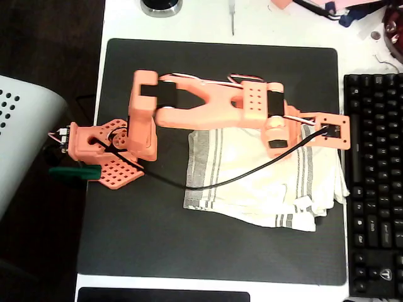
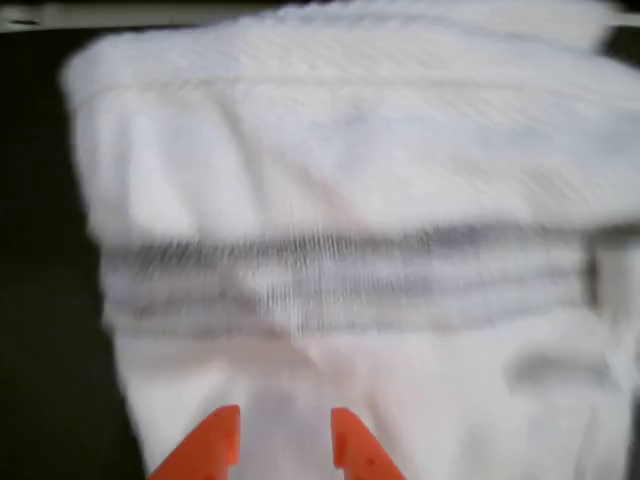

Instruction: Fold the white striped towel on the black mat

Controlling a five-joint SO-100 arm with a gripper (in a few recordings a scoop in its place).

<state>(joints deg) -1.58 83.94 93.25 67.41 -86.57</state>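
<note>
1. Roughly at the middle-right of the black mat (image 1: 145,233) lies the white striped towel (image 1: 252,182), rumpled and partly doubled over, with its right edge reaching the mat's right side, just beside a black keyboard (image 1: 374,182).
2. From overhead, grey stripe groups show near the towel's left edge, near its right side and along the bunched lower edge, where the cloth is folded under in soft lumps.
3. An orange arm (image 1: 208,104) stretches from its base (image 1: 104,151) at the mat's left edge across to the right, its wrist hanging over the towel's upper right part.
4. A black cable (image 1: 208,182) droops from the base area across the towel and rises to the wrist.
5. Up close, the wrist view shows the gripper (image 2: 285,440) at the bottom edge, its two orange fingertips (image 2: 215,440) standing a little apart with bare cloth visible between them; nothing is pinched.
6. That view is blurred, so whether the tips touch the cloth or hover just above it is hard to say.
7. Beyond the fingertips in the wrist view, a band of grey stripes runs across the towel (image 2: 350,200), and past it a thick rolled fold; dark mat (image 2: 40,300) shows to the left.
8. A white tabletop (image 1: 208,19) borders the mat at the top of the overhead view.
</note>
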